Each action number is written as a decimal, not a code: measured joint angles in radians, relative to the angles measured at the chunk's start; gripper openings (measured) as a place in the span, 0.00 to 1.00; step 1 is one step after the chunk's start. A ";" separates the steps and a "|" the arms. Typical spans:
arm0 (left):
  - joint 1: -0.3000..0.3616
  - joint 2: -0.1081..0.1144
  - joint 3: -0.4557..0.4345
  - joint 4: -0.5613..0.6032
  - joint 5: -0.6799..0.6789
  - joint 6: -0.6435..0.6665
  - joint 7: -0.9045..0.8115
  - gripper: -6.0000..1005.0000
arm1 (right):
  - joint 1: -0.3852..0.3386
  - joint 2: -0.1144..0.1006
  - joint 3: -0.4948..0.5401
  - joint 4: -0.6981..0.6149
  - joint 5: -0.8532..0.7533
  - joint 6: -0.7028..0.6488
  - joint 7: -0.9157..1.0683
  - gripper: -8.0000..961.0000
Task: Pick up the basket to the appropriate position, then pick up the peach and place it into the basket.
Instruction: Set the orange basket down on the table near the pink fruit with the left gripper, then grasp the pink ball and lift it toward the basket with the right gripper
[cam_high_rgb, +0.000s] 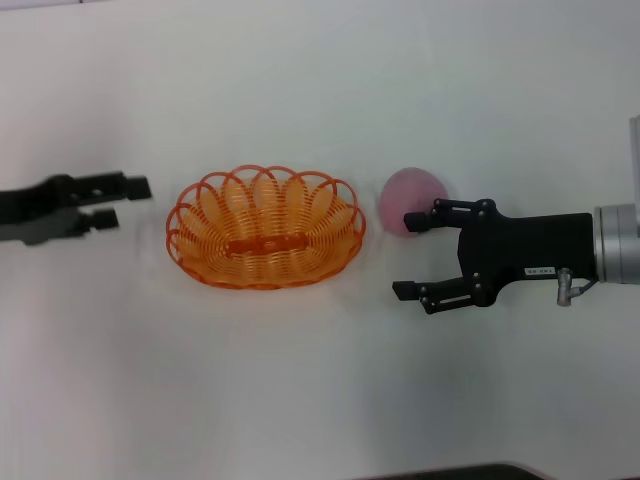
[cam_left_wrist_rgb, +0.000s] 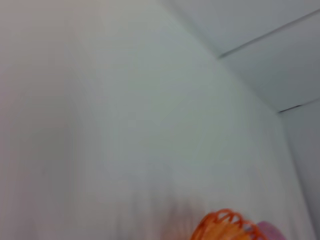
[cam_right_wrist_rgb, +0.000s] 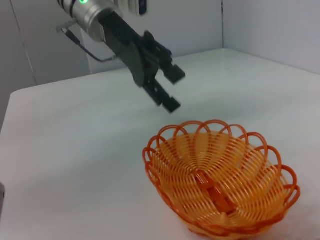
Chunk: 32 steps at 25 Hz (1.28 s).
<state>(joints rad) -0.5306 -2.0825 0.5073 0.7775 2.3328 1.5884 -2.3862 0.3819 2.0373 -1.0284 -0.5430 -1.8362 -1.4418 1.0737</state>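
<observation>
The basket (cam_high_rgb: 265, 228) sits on the white table (cam_high_rgb: 300, 400) in the middle of the head view, empty, so it seems the basket step is done and the peach step is now in hand. The peach (cam_high_rgb: 410, 197) lies just to the right of the basket, a little above the centre line of the frame, and is not yet taken.

The right gripper (cam_high_rgb: 408, 255) is at the right of the frame with its fingers spread wide. Its upper fingertip overlaps the peach in the picture, but the fruit is not between the fingers. The next move probably asks this gripper to shift toward the upper part of the frame, so that the peach comes between the fingers, and then to close.

The left gripper (cam_high_rgb: 124, 202) hangs at the left edge, apart from the basket, almost fully open and holding nothing.

Counted: one basket, one peach, two grippers.
</observation>
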 joint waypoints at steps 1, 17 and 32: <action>0.002 0.003 -0.024 0.000 -0.005 0.014 0.036 0.87 | 0.000 0.000 0.001 0.000 0.000 0.000 0.000 0.96; 0.170 -0.083 -0.114 0.006 -0.243 0.202 1.251 0.88 | 0.003 0.006 0.008 0.000 0.000 0.010 -0.008 0.96; 0.300 -0.093 -0.101 -0.134 -0.200 0.163 1.427 0.88 | 0.002 0.011 0.012 0.000 0.000 0.010 -0.011 0.96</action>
<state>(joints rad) -0.2306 -2.1750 0.4059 0.6431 2.1332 1.7510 -0.9590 0.3844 2.0479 -1.0168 -0.5431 -1.8359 -1.4319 1.0630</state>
